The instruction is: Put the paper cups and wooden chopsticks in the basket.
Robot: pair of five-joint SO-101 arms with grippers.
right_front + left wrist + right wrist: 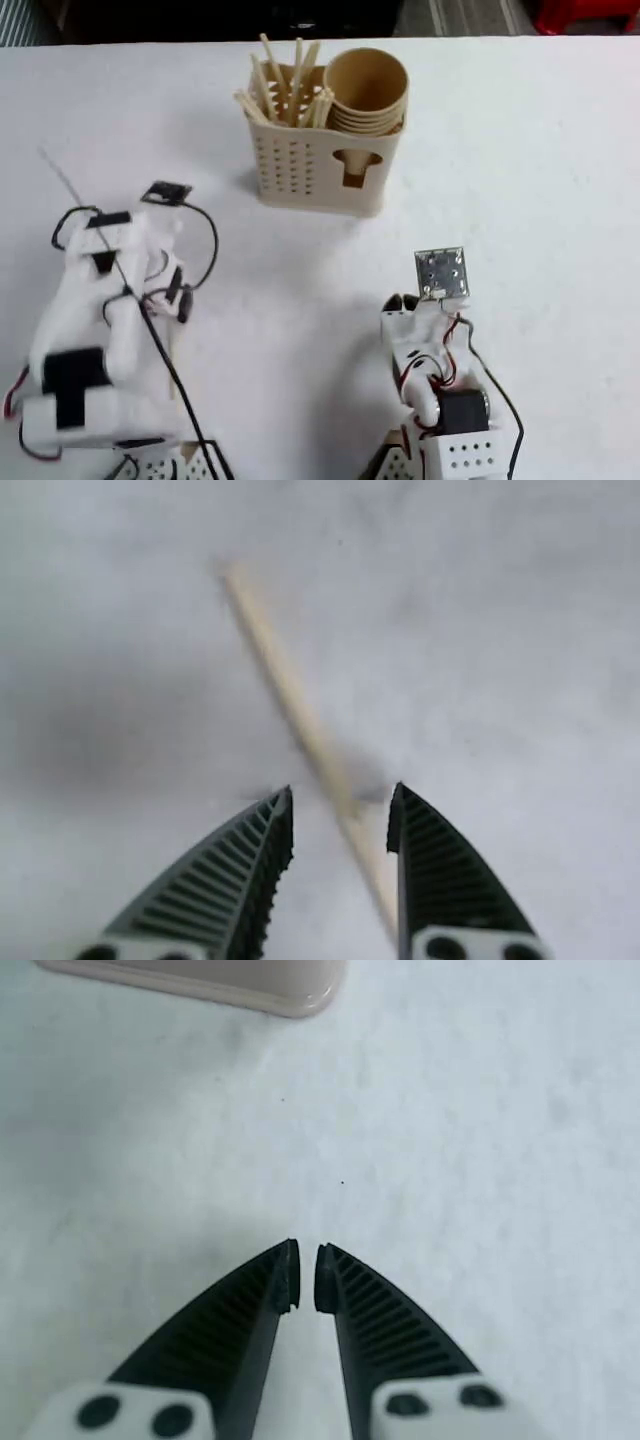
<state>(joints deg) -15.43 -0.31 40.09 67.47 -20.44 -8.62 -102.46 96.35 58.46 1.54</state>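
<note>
1. Left arm (pixel 100 330): white, at the near left of the table (pixel 520 180), folded low over the surface. A black cable (pixel 165 370) ran across it toward the near edge.

2. Right arm (pixel 435 370): white, at the near right, well apart from the left arm, its wrist pointing toward the far side.

3. Left gripper (pixel 340 795): released, its ribbed fingers (pixel 245 865) spread only partway and close above the tabletop. Nothing was clamped between them.

4. Wooden chopstick (pixel 290 690): one pale stick, lying flat on the table under the left gripper. It ran slantwise through the gap between the fingers, passing just beside one of them, with its other end out ahead of the tips. Whether it touched that finger could not be told.

5. Right gripper (pixel 305 1260): clenched, tips all but meeting with only a sliver between them, holding nothing, over bare table on the near side of the basket.

6. Basket (pixel 315 170): cream plastic, perforated walls, a cut-out on its near face, standing upright at the far centre of the table, beyond both arms. Its lower corner (pixel 250 985) appeared in the right wrist view.

7. Chopsticks (pixel 285 85): a bundle standing on end in the left part of the basket, tips fanned out above the rim.

8. Paper cups (pixel 367 85): tan, nested in one stack, mouths upward, in the right part of the basket, touching the bundle beside them.
</note>
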